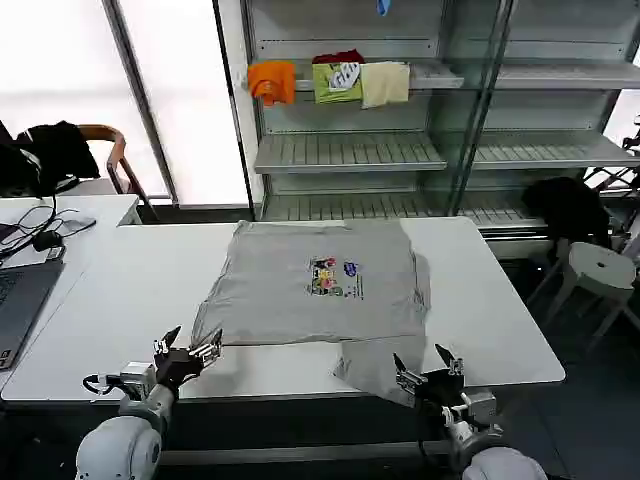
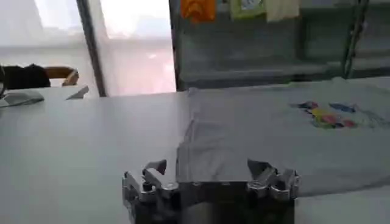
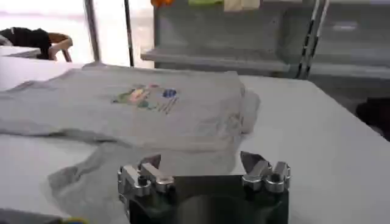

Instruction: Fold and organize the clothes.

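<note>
Now the white table [image 1: 130, 300] carries the grey shirt [image 1: 300, 290] spread print-up across its middle, one sleeve [image 1: 370, 368] trailing loose toward the near edge. Both arms wait at that near edge: the left gripper [image 1: 187, 350] sits just beside the shirt's near left corner, the right gripper [image 1: 428, 368] touches or overlaps the stray sleeve, each with fingers spread and holding nothing. Best play, I reckon, is pinching sleeve and corner cleanly, one layer only, then folding inward without dragging the print [image 1: 333, 277] askew.
</note>
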You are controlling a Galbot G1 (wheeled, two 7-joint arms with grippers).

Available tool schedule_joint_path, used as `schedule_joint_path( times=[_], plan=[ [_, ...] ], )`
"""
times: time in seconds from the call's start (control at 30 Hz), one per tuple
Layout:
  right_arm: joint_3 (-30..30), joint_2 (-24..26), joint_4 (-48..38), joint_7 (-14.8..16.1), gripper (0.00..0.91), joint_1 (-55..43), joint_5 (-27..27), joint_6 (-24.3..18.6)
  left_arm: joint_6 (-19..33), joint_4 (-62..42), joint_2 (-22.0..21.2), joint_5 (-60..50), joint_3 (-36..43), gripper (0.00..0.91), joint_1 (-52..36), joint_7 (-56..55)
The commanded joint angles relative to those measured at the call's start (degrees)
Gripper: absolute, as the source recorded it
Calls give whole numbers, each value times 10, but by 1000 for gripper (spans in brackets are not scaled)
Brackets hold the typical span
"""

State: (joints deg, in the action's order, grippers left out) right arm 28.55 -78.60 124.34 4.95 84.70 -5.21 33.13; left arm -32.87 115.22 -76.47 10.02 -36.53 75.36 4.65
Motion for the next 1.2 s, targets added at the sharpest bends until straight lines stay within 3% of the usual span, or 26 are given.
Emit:
schedule_joint_path(
  times=[0.03,0.1,0.17,0.23,0.27,0.3,0.33,0.4,0.43,0.47,0.53,0.63,1.07,1.2],
  plan=[
    [-1,1,-3,0,907,23,2,0,-1,-10,0,-21,3,907,9,-1],
    [-1,0,-8,0,907,21,2,0,-1,-10,1,-21,3,907,9,-1],
    [-2,-2,-14,0,836,19,6,0,-1,-12,2,-22,2,907,8,-1],
    [-5,-4,-18,0,725,17,8,0,-1,-15,3,-22,2,806,7,-2],
    [-6,-5,-20,1,554,17,9,0,-1,-19,2,-22,2,645,4,-3],
    [-7,-6,-21,2,494,16,10,0,-1,-23,2,-22,1,574,2,-3],
    [-7,-6,-23,2,343,15,11,0,-1,-24,2,-21,0,433,2,-3],
    [-8,-7,-27,2,151,13,12,0,-1,-31,2,-19,-2,272,-1,-3],
    [-9,-7,-28,2,111,12,13,0,-1,-33,2,-19,-3,222,-1,-2],
    [-9,-8,-30,3,20,11,15,0,-1,-34,2,-17,-4,111,-1,-2],
    [-10,-9,-32,4,0,10,15,0,-1,-39,3,-10,-6,30,-3,-2],
    [-12,-10,-34,6,0,9,17,0,-1,-45,3,-4,-8,10,-4,-2],
    [-11,-16,-34,12,0,0,11,0,-1,-50,3,0,2,10,-5,9],
    [-7,-18,-27,5,0,-7,-19,-12,2,-55,3,2,2,10,-10,12]
  ],
)
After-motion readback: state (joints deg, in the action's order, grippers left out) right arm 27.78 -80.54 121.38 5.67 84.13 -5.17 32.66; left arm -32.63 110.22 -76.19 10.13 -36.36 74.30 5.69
